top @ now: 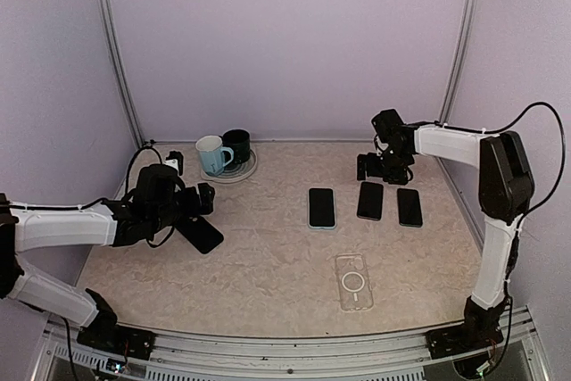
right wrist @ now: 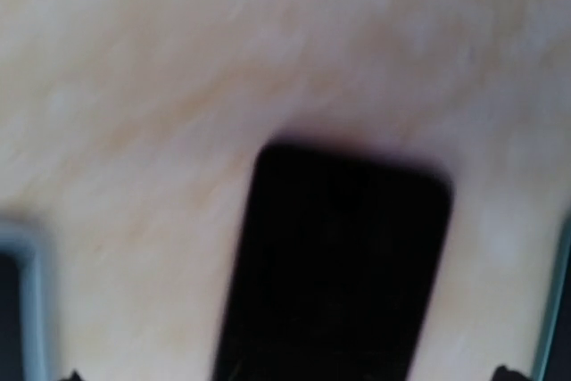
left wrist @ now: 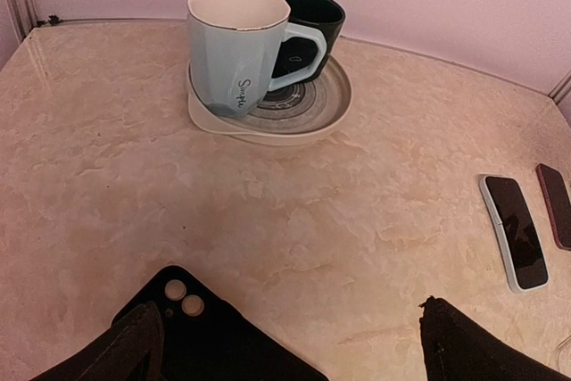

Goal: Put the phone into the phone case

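The right gripper [top: 375, 169] hovers at the far end of the black phone in the middle of the row [top: 370, 201], just above and behind it; in the right wrist view, which is blurred, that phone fills the space below, with only the tips of the gripper showing in the bottom corners, spread wide and holding nothing. The phone lies flat on the marbled beige bench [top: 268, 265], between a pale-edged phone [top: 321, 208] and another dark phone [top: 409, 207]. The clear phone case with a ring on its back [top: 353, 281] lies nearer the arms, well apart from the right gripper. The left gripper [left wrist: 290, 314] is spread wide and empty; a black slab with two round lenses [left wrist: 205, 336] lies on the bench at it; whether it is a phone or a case I cannot tell.
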Tool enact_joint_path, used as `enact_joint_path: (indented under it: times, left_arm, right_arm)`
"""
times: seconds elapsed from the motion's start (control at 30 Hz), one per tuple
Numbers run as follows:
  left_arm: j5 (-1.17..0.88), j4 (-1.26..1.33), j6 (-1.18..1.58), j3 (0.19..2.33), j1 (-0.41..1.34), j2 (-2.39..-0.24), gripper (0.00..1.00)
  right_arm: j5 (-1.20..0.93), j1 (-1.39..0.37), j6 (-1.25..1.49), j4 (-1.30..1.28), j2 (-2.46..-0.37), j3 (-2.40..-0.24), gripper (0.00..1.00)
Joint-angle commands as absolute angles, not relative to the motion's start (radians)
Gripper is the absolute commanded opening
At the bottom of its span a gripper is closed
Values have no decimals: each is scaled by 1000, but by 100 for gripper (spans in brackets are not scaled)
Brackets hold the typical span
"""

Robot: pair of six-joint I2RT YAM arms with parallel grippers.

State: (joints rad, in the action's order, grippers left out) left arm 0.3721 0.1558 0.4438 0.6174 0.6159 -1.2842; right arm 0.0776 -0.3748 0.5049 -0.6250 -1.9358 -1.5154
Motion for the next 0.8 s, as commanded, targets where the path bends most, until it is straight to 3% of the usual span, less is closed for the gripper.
enact_joint_path:
  times: [0.0, 0.27, 0.4, 0.57, 0.77]
  left_arm:
    - [378, 159, 429, 645, 614, -1308, 99]
    - [357, 165, 428, 659, 616, -1347, 99]
    - [360, 170, 427, 654, 616, -1344, 99]
    - [354, 166, 425, 664, 617, -1348, 99]
    - [356, 165, 421, 666, 617, -1342, 99]
  right_arm:
    - [121, -344, 420, -699, -2085, -1662, 99]
    - [119, -346, 402, -768, -2264, -1806, 97]
    - [128, -361, 387, -775, -2269, -1766, 95]
    - [86, -375, 360, -773, -2224, -1658, 83]
    - [85, -390, 313, -753, -2099, -1501, 81]
